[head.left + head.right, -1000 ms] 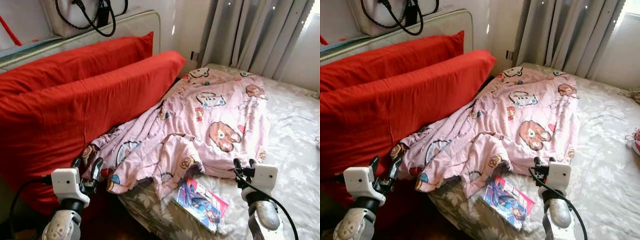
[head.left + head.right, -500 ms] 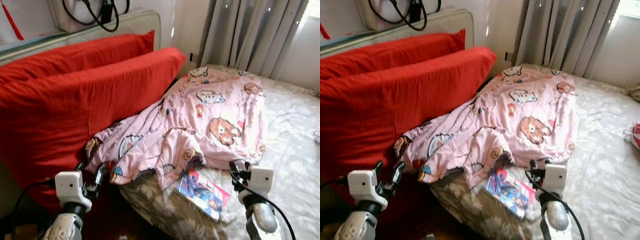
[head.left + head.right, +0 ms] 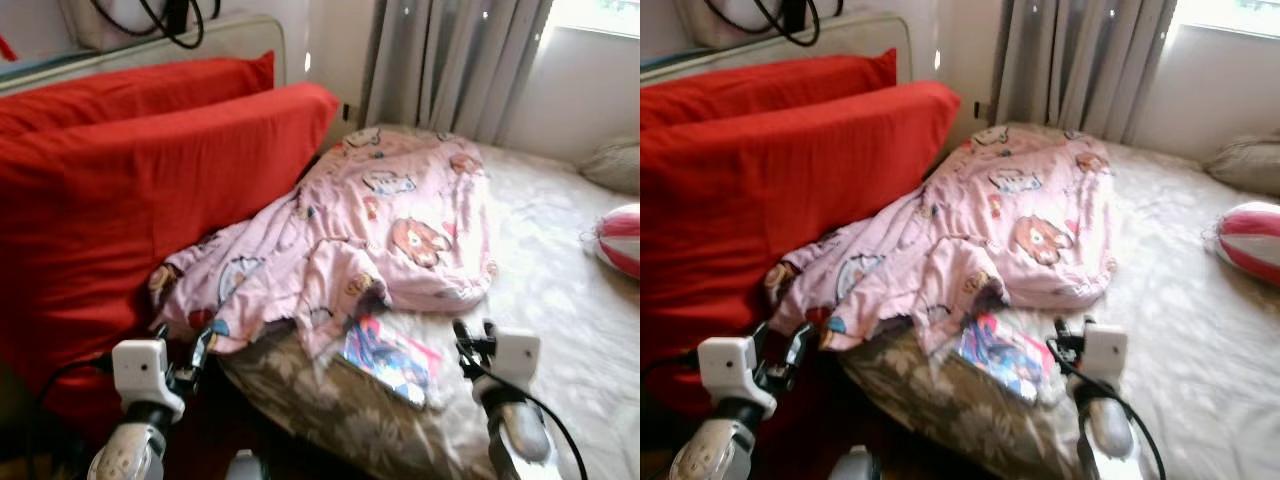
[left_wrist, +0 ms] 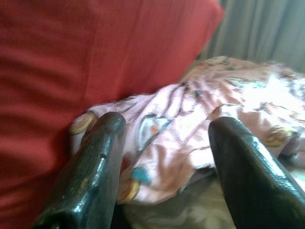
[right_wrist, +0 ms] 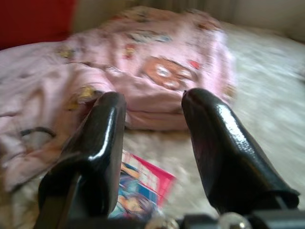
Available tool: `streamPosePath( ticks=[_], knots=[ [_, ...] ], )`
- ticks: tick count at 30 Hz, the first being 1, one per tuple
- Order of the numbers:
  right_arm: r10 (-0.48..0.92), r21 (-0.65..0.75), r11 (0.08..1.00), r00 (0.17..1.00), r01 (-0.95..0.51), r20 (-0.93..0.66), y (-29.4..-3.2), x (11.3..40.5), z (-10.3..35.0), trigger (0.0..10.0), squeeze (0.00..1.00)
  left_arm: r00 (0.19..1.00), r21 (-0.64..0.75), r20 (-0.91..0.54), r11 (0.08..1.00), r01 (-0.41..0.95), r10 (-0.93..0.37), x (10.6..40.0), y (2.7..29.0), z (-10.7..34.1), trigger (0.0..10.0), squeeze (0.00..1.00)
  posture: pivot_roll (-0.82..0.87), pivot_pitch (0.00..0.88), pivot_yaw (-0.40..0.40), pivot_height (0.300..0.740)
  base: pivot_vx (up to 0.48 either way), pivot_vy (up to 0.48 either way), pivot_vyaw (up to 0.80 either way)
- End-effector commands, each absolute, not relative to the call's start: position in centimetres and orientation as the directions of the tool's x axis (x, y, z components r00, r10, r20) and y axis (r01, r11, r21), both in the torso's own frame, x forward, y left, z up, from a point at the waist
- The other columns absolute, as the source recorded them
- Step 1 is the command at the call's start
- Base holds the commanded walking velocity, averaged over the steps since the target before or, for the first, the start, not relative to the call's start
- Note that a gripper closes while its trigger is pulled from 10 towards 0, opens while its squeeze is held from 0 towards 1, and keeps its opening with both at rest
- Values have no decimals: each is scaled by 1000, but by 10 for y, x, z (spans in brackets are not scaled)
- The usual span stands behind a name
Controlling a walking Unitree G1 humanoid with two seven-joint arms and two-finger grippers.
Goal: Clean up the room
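Both pairs of jaws stand apart with nothing between them: the left gripper (image 3: 182, 345) hangs low beside the red pillows, at the near corner of the bed, and the right gripper (image 3: 474, 334) hovers over the bed's near edge, just beside the magazine.

A bed (image 3: 560, 290) takes up most of the room ahead, covered by a pale sheet with a faint flower print, creased and soft-looking. Its near corner drops down in a darker floral fabric toward a dark floor. Grey curtains (image 3: 450, 60) hang in long folds behind the bed, with a bright window beside them at the right.

Two big red pillows (image 3: 130, 190) lean upright against a pale headboard (image 3: 235, 35) on the left; their cloth is plain and matte. A pink blanket (image 3: 380, 230) printed with cartoon bears lies crumpled across the bed, one end bunched against the front pillow, the other spread flat toward the curtains. A glossy magazine (image 3: 388, 358) with a colourful cover lies flat at the bed's edge, its far corner tucked under the blanket's hem. Well apart, at the far right, rests a round red-and-white striped cushion (image 3: 622, 238), and beyond it a grey-beige pillow (image 3: 612, 165). Black cords (image 3: 165, 18) loop over something white above the headboard.
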State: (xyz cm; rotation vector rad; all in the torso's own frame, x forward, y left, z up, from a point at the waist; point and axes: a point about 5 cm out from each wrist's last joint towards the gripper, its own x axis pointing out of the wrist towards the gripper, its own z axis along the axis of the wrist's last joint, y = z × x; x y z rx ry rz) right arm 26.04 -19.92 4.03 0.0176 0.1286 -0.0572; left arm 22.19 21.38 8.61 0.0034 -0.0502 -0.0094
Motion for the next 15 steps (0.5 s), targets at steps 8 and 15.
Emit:
streamPosePath(
  ticks=[8,15],
  knots=[
    [-28,43,998,988,35,-150,-194,257,37,10000,0,1000,-11,17,1000,19,-19,219,211,82,10000,0,135,0,-37,650,0,0,0],
    [-24,49,998,988,32,-153,-193,258,37,10000,0,1000,-14,14,1000,25,-25,219,211,83,10000,0,135,0,-36,650,0,0,0]
  ],
)
